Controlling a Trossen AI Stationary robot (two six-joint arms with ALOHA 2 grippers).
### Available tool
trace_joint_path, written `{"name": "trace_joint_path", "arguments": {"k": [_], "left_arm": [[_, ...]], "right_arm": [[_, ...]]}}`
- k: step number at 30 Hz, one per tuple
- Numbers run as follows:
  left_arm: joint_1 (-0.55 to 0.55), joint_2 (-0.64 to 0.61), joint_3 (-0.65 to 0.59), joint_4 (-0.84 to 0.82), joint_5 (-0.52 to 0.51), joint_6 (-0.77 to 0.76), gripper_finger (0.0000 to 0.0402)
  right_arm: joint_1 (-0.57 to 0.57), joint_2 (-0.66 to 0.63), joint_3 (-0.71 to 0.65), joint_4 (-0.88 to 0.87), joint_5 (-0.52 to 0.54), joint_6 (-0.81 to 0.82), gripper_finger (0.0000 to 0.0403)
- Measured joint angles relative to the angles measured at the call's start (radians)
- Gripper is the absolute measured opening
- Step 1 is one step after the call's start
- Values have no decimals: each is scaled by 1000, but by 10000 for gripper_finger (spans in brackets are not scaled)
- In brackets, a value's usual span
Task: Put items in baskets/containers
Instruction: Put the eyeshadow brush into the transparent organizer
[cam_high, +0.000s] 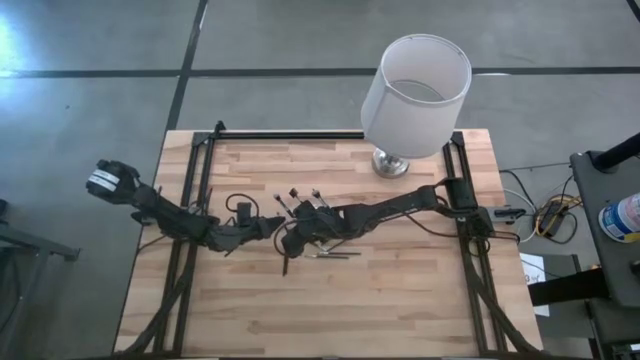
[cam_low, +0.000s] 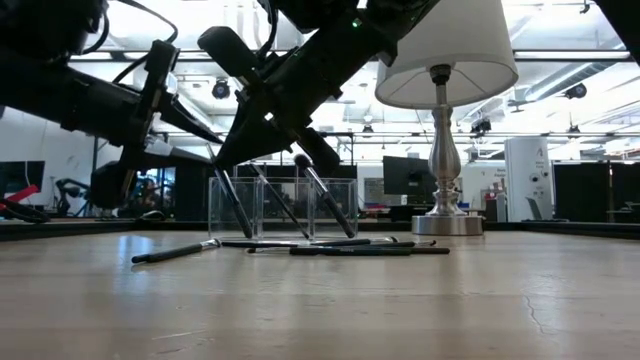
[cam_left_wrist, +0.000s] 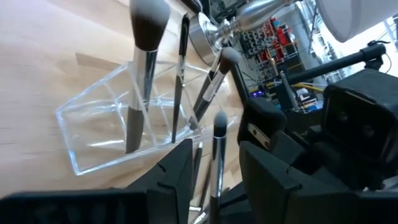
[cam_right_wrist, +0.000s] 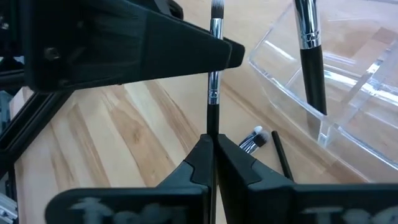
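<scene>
The right pincer (cam_right_wrist: 213, 146) is pinching a slim makeup brush (cam_right_wrist: 214, 87) by the upper part of its dark handle, the brush standing almost upright with its bristle tip pointing away from the wrist. The grip is narrow and high on the handle, so the brush is likely to pivot between the pressed-together fingers and swing off line as it is being carried.

The clear plastic organizer (cam_left_wrist: 118, 134) is standing on the worktop (cam_high: 400, 290) just beside this pincer, and three brushes are already leaning inside its compartments. A held brush that is tilting could catch the organizer's rim or knock against a leaning brush (cam_left_wrist: 146, 68), and the light organizer could be sliding or tipping as a result.

The left pincer (cam_left_wrist: 214, 171) is hovering close to the organizer too, its fingers partly spread and gripping nothing. The two arms are meeting near the middle of the worktop, so a collision between them is a real risk.

Several loose brushes (cam_low: 330, 246) are lying on the wood just in front of the organizer, and the lamp (cam_high: 412, 95) is standing well behind.

The right arm is reaching in low from its side, forearm stretched across the worktop; the left arm is mirroring it.
</scene>
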Motion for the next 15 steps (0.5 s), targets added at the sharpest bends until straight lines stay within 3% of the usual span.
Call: {"name": "trace_joint_path", "arguments": {"k": [6,15], "left_arm": [[1,0,0,0,48,19,111],[3,0,0,0,10,29,28]], "right_arm": [[0,0,0,0,0,0,8],[0,0,0,0,0,-4,8]]}}
